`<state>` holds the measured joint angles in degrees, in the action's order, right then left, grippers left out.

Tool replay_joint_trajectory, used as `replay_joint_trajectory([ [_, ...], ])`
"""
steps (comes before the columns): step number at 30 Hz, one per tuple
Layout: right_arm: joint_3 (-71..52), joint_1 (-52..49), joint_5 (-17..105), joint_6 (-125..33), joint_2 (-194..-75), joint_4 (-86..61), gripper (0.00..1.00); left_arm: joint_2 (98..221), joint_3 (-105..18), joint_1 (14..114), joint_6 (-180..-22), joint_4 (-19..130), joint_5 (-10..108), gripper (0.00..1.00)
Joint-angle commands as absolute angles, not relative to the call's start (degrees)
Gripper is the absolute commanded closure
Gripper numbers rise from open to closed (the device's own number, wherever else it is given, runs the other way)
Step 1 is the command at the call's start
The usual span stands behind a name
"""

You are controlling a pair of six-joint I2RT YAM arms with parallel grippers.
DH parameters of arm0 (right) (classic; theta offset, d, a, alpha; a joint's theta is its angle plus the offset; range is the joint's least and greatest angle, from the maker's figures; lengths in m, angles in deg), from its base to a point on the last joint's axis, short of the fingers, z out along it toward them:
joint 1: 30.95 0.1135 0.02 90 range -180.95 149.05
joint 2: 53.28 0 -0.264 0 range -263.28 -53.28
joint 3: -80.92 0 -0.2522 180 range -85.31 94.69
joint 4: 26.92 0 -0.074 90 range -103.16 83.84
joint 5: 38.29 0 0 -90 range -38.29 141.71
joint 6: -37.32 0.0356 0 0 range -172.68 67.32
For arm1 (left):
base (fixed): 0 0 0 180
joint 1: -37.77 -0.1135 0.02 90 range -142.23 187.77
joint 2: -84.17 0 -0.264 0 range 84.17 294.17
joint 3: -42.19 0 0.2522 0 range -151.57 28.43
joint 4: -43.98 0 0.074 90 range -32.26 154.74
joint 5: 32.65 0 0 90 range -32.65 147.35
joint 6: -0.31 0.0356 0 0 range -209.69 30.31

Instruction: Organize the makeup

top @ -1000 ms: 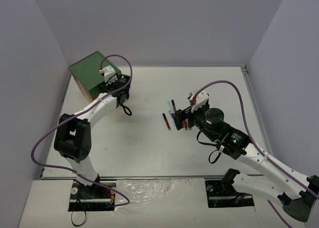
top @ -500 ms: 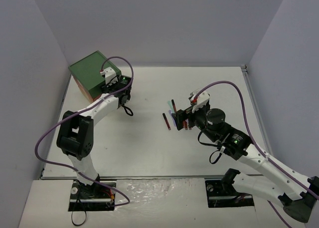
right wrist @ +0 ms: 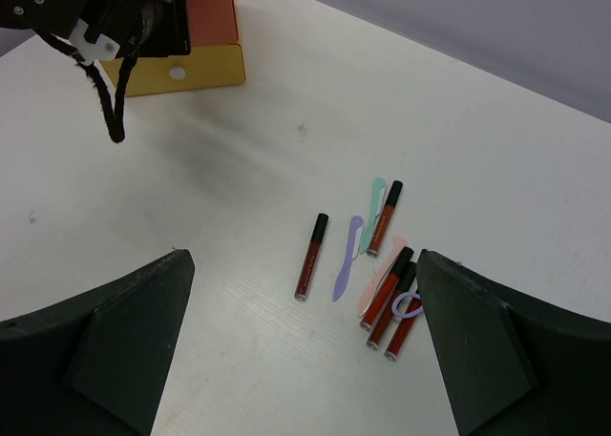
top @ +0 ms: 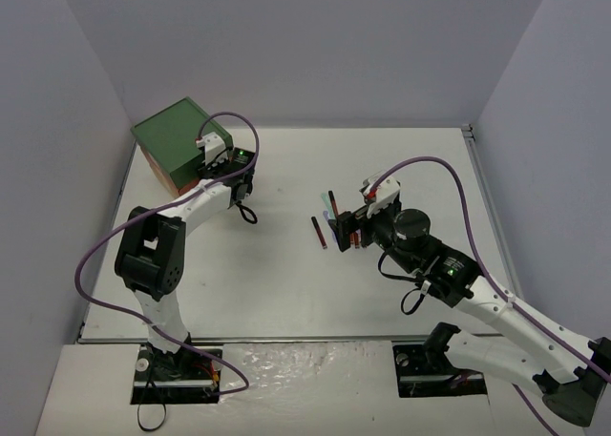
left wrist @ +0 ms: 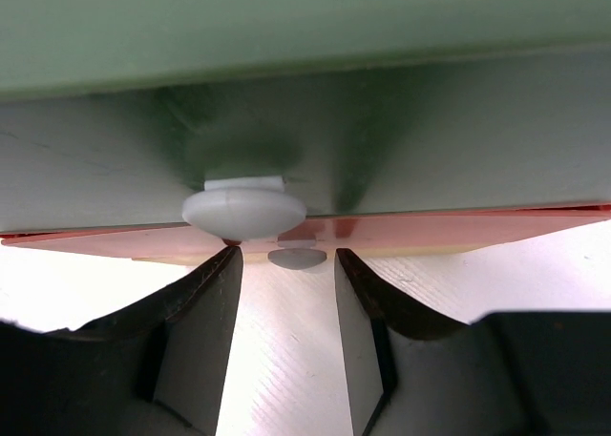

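Evidently lining up a drawer pull, the left gripper (left wrist: 286, 298) sits parted just short of the knob (left wrist: 244, 212) on the box (top: 177, 140), while the right gripper (right wrist: 296, 360) hangs spread, the makeup (right wrist: 382, 221) lying on the table well below its fingers.

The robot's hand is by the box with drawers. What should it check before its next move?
1. Jaws of the left gripper open: ok.
2. The pale grey round knob centred between those jaws: not ok, it sits off to one side, just beyond the tips.
3. The black cable loop clear of the yellow bottom drawer: cannot tell.
4. Jaws of the right gripper open, holding nothing: ok.
5. The dark-red makeup sticks lying loose on the white table, within the right gripper's view: ok.
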<state>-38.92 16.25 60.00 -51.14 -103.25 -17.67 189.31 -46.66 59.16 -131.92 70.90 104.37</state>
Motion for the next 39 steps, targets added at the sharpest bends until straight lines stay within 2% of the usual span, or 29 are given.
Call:
replay_joint_trajectory([
  [1,-38.6,16.0,59.1,-50.9,-102.7,-22.5,0.0,187.7,-50.0,59.2,-132.9,69.2,107.7,0.6],
  [11,-38.6,16.0,58.6,-51.0,-102.7,-22.7,0.0,188.1,-50.4,59.0,-133.0,68.4,107.5,0.63],
  [14,-38.7,16.0,58.5,-51.0,-102.8,-22.7,0.0,188.3,-50.6,59.0,-133.1,68.3,107.5,0.68],
  [20,-38.8,16.0,58.4,-51.0,-102.7,-22.7,0.0,188.5,-50.8,59.0,-133.1,68.4,107.5,0.86],
  [26,-38.8,16.0,58.0,-51.2,-102.9,-22.8,0.0,187.3,-49.9,59.3,-134.6,69.8,107.1,0.99],
  [39,-38.7,16.0,58.7,-51.3,-102.5,-22.8,0.0,180.0,-43.9,65.8,-139.9,75.4,105.4,1.0],
])
